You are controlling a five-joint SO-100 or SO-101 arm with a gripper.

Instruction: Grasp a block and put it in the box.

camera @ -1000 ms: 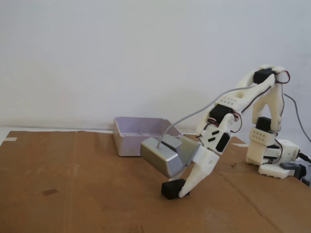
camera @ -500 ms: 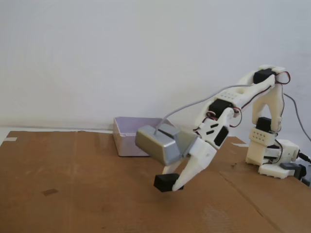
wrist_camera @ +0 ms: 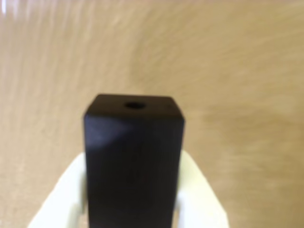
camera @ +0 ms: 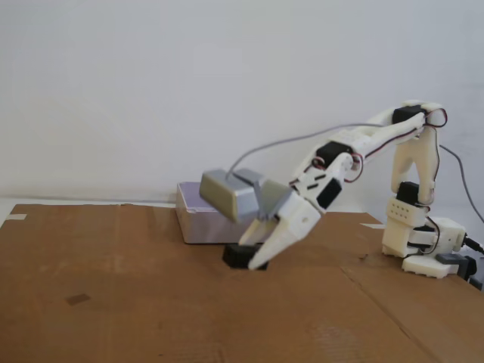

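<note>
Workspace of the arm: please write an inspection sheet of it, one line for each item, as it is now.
Surface: brown cardboard sheet with creases and one small dark mark.
Job's things: black block held clear of the cardboard, in front of the box; box interior mostly hidden.
Clutter: nothing seen.
Gripper: gripper shut on the block; in the wrist view white fingers flank the block.
Cables: grey cable arcs from the camera module to the arm; another trails behind the base.
Surroundings: plain white wall.
</note>
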